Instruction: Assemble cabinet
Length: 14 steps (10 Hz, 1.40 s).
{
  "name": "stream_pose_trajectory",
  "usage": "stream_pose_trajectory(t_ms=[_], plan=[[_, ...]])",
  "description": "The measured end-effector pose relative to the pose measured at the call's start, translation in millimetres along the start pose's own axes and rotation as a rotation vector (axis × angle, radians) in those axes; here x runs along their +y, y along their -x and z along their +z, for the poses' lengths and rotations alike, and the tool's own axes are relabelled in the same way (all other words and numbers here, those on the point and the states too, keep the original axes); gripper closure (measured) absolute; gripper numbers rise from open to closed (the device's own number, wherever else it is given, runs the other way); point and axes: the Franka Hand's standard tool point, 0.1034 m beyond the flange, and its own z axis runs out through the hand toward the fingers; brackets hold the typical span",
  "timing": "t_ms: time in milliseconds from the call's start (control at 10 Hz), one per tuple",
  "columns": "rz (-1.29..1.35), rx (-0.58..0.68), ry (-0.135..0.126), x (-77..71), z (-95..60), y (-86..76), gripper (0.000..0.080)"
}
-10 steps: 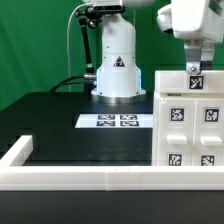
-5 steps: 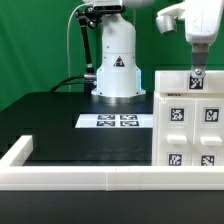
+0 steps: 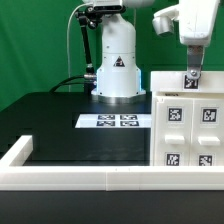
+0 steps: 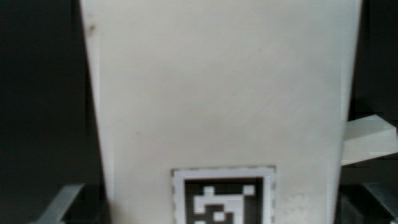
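Green backdrop behind; black table [image 3: 60, 115] beneath, edged along its front and left sides by a low white border frame [image 3: 60, 172].

Item, rear centre: white robot base [image 3: 116, 60], cabling trailing to the exterior view's left.

Item, mid-table: marker board [image 3: 116, 121], flat, four tags, carrying nothing.

Item, front right corner: cabinet body [image 3: 185, 125], a large white plastic box standing upright against the frame, its front face bearing four tags.

Item, on top of the body: wide white slab [image 3: 194, 80] with one tag, lying flat; whether it is seated or merely resting there cannot be told.

Item, directly above that slab: gripper [image 3: 193, 70], fingers pointing down around the slab's top. The wrist view shows a white tagged panel [image 4: 217, 110] between dark fingertips [image 4: 63, 202], but contact is not visible; the jaws have closed partway, most likely on the slab.

Handling, judged: hard moulded plastic, stiff, light, smooth and somewhat slippery. Best grasped across the slab's flat parallel faces near the top, squarely, so it does not twist.
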Motion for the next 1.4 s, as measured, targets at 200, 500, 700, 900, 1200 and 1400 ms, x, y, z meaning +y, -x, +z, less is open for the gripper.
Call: stream_pose_trajectory(t_ms=[200, 500, 700, 900, 1200, 1400], plan=[[0.036, 0.000, 0.000, 0.1, 0.0, 0.2, 0.0245], [0.259, 0.001, -0.001, 0.0, 0.0, 0.0, 0.0245], [0.362, 0.001, -0.001, 0.0, 0.0, 0.0, 0.0245], [0.518, 0.003, -0.003, -0.2, 0.1, -0.1, 0.0243], [0.804, 0.003, -0.006, -0.6, 0.4, 0.2, 0.0243], [0.933, 0.007, -0.009, -0.7, 0.8, 0.2, 0.0243]])
